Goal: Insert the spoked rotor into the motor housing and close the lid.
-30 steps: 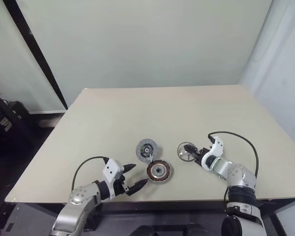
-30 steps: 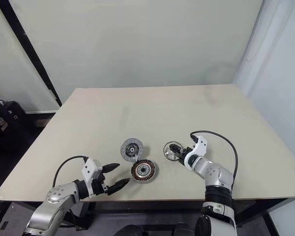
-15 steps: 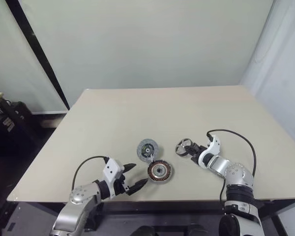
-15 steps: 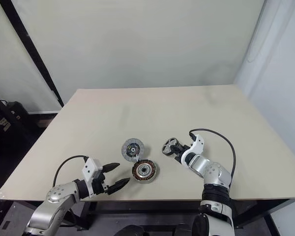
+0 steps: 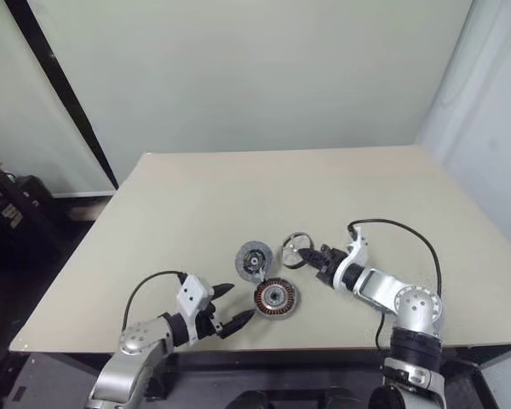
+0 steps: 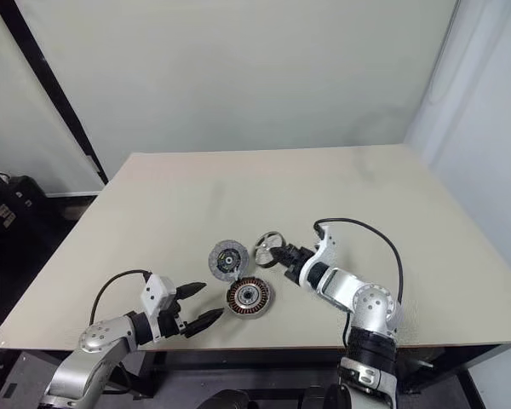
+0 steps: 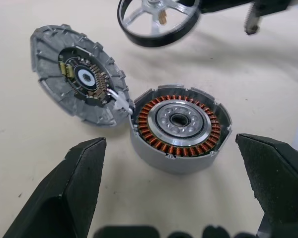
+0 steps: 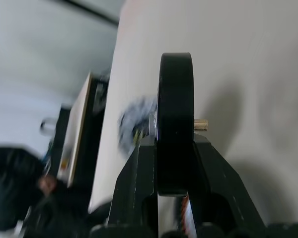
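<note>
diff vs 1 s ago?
The right gripper closed on the silver spoked rotor with the dark rim, lifted it off the beige table and carried it left toward the copper-wound motor housing. The housing, the grey ribbed lid beside it and the open left gripper stayed put.

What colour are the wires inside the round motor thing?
Reddish-brown copper, ringing the motor housing; clearest in the left wrist view.

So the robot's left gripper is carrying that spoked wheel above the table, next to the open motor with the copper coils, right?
Not quite: the right gripper carries the spoked rotor, pinched by its rim, as the right wrist view shows. The left gripper is open and holds nothing. The rest is right: the rotor is above the table, near the open motor housing.
</note>
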`<state>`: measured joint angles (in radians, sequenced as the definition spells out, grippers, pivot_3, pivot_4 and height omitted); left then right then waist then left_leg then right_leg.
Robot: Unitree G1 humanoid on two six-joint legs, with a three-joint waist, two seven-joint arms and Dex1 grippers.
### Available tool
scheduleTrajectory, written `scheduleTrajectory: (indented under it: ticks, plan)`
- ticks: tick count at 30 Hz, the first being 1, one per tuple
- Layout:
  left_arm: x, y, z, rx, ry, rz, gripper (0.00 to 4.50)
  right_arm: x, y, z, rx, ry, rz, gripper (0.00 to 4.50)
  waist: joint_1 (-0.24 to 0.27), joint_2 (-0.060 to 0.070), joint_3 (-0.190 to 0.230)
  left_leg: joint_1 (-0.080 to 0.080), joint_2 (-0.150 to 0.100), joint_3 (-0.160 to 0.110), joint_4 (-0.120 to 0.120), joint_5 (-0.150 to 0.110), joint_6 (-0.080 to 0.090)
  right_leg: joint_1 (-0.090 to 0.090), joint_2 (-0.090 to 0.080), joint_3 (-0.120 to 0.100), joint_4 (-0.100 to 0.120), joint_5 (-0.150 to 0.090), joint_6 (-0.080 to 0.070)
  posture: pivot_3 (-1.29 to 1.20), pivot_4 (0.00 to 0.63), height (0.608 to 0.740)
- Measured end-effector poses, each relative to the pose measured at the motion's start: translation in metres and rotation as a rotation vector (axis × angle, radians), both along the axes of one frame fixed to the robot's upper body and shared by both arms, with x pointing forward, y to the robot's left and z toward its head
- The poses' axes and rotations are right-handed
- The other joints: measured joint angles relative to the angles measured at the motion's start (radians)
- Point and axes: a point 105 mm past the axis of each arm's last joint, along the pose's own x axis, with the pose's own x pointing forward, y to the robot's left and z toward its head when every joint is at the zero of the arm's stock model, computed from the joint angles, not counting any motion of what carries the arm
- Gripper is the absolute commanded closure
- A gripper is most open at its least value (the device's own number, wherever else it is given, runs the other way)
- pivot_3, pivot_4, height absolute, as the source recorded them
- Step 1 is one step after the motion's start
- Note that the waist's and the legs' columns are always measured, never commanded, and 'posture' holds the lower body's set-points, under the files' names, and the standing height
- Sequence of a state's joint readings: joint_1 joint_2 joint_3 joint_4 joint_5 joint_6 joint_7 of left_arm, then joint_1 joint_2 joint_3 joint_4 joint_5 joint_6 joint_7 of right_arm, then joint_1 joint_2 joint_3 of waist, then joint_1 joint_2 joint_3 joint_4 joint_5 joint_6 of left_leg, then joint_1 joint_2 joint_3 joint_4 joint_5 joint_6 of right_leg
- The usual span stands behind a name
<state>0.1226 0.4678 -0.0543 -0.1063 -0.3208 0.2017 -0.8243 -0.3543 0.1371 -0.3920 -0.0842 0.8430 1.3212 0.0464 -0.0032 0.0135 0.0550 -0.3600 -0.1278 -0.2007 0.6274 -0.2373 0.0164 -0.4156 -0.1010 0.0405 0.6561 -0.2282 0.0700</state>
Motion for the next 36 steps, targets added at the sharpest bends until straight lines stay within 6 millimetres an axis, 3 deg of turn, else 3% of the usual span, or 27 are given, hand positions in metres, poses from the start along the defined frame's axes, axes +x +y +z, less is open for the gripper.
scheduleTrajectory:
  ticks: [4,15,36]
  plan:
    - [-0.002,0.001,-0.002,0.002,0.009,0.008,0.00,-0.014,0.009,-0.004,-0.019,0.017,0.063,4.07,0.000,0.000,0.000,0.001,0.000,0.000,0.001,0.000,0.000,0.001,0.000,0.000,0.000,0.000,0.000,0.00,0.000,0.740]
    - [-0.004,0.004,-0.003,0.004,0.016,0.016,0.00,-0.028,0.020,-0.014,-0.070,0.047,0.148,4.07,-0.001,0.000,0.000,0.000,0.001,0.000,0.000,0.000,0.000,-0.001,0.000,-0.001,0.000,0.000,0.000,0.00,0.000,0.740]
    - [-0.004,0.004,-0.003,0.007,0.017,0.022,0.00,-0.040,0.035,-0.032,-0.104,0.065,0.194,4.07,-0.001,0.000,0.000,0.001,0.002,0.001,0.001,-0.001,-0.002,-0.001,0.000,-0.001,0.000,0.000,0.000,0.00,0.000,0.740]
